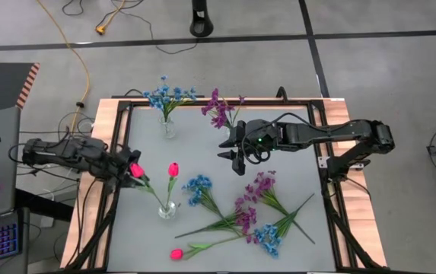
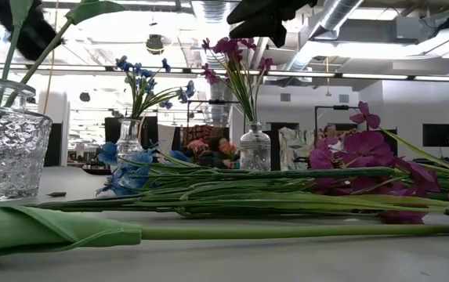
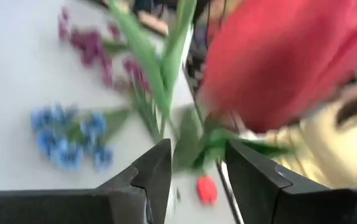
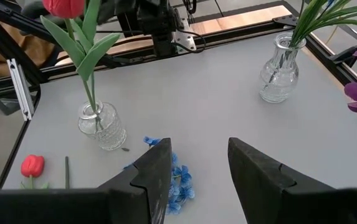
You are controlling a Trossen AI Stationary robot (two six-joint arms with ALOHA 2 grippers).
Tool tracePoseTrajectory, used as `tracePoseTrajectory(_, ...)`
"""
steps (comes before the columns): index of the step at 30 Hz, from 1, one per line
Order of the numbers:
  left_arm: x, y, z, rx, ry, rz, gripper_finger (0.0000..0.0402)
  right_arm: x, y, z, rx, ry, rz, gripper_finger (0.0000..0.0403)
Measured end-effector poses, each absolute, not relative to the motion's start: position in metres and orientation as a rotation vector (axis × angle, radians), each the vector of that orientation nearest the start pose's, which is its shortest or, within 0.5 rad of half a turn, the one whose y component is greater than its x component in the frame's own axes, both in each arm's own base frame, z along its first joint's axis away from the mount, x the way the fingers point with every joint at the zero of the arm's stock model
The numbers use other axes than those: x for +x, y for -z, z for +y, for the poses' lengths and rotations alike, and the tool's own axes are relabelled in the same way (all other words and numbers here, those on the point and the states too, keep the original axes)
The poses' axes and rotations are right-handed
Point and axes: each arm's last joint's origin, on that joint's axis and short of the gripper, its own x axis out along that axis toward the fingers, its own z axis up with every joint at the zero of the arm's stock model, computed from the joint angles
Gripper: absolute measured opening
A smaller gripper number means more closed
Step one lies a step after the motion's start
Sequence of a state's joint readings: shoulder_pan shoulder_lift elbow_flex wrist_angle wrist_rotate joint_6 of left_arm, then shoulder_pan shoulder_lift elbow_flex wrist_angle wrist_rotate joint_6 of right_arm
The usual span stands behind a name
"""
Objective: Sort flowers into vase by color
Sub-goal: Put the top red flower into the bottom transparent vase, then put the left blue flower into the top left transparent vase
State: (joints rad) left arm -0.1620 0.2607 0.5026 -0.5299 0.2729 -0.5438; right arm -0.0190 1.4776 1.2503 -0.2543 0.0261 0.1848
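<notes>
Grey table (image 1: 134, 221), frame centre. Loose flowers (image 1: 248, 221) lie lower right of centre; three vases (image 1: 167, 207) hold one colour each. Right claw (image 1: 231, 144), fingers spread and empty, hovers at centre. Left claw (image 1: 130, 170), centre left, is part open at a red tulip (image 1: 136, 170) stem.

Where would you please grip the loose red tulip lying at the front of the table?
Grip the tulip on its bare green stalk, a little way from the bud, coming straight down from above. The stalk lies flat and thin on the table, so fingers should straddle it crosswise. Farther along it runs under the blue flowers, which crowd a grip.
</notes>
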Motion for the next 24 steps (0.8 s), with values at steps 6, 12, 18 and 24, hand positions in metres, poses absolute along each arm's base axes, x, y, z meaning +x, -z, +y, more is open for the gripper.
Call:
tracePoseTrajectory(6,0.073,-0.249,-0.021,-0.556,0.330,0.543,0.0138,0.333,-0.325,-0.007,0.179,0.089,0.476,0.0184)
tracePoseTrajectory(12,0.071,-0.245,-0.020,-0.555,0.307,0.582,0.0138,0.333,-0.325,-0.007,0.179,0.089,0.476,0.0184)
tracePoseTrajectory(18,0.072,-0.243,-0.015,-0.502,0.135,0.550,0.0137,0.333,-0.324,-0.007,0.179,0.088,0.486,0.0184)
tracePoseTrajectory(24,0.072,-0.241,-0.008,-0.363,-0.100,0.501,0.0137,0.332,-0.322,0.006,0.198,0.060,0.508,0.0184)
